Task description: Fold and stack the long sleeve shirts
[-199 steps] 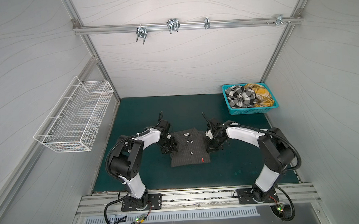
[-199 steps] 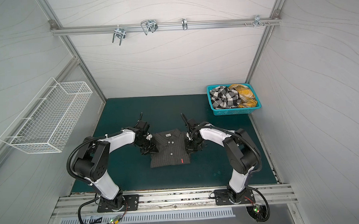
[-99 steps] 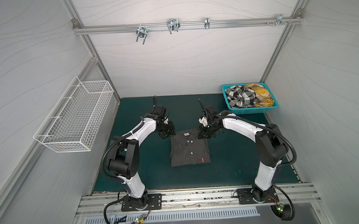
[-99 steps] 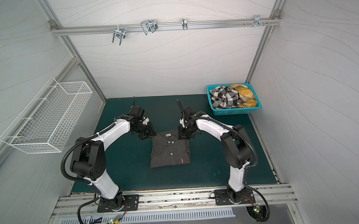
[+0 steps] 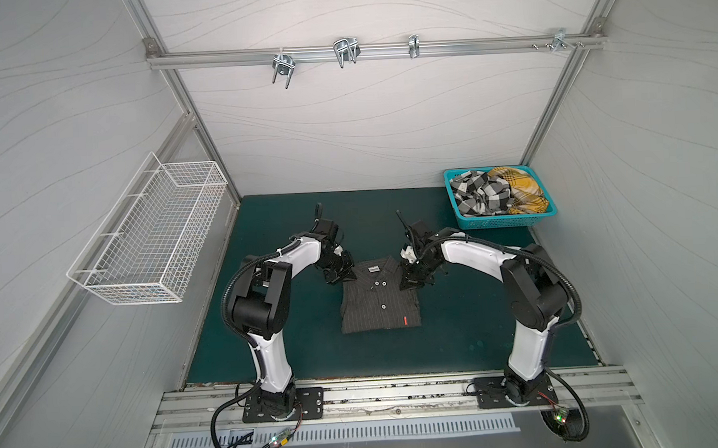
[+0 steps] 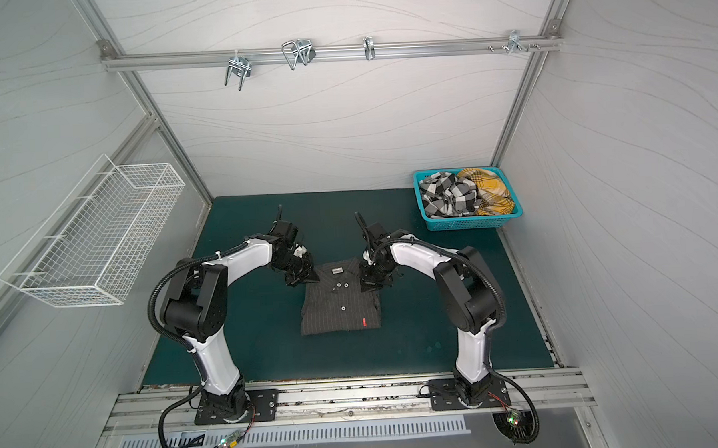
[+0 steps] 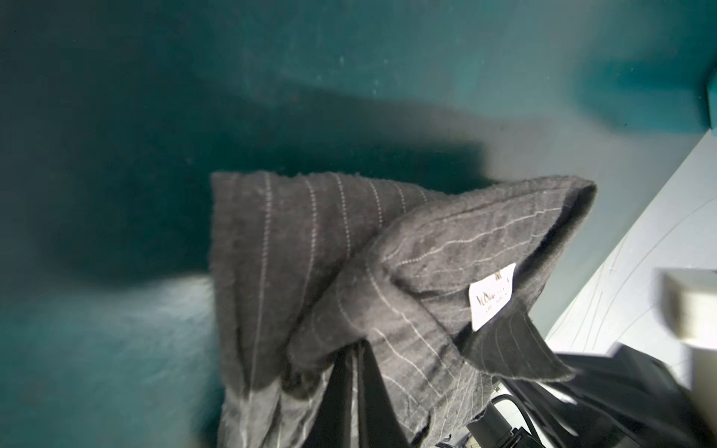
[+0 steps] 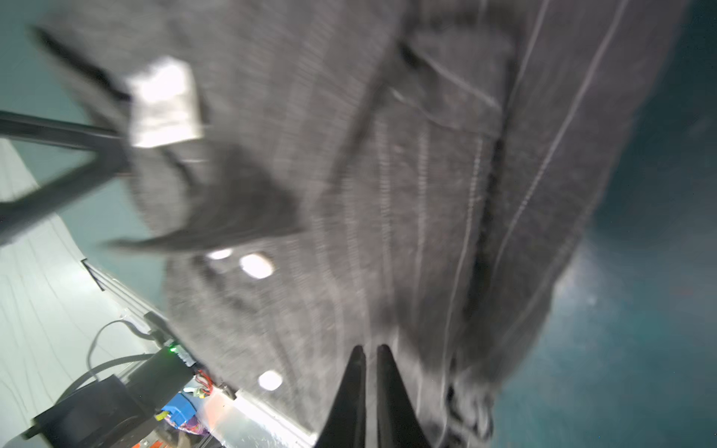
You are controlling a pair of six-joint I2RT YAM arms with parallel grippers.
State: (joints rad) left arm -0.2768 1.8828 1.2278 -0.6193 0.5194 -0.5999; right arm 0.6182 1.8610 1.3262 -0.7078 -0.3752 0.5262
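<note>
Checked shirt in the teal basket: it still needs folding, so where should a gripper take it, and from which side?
Probably pinch a raised fold atop the checked shirt, coming straight down. It lies crumpled in the teal basket, whose walls block a sideways approach, and the yellow plaid shirt crowds its right side.

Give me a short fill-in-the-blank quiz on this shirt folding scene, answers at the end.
1. The teal basket holds ___ shirts: the checked shirt and the yellow plaid shirt.
2. The pinstriped shirt lies on the mat, buttons facing ___.
3. The left tool and the right tool are each shut on its ___ end.
Answers: two; up; collar.
</note>
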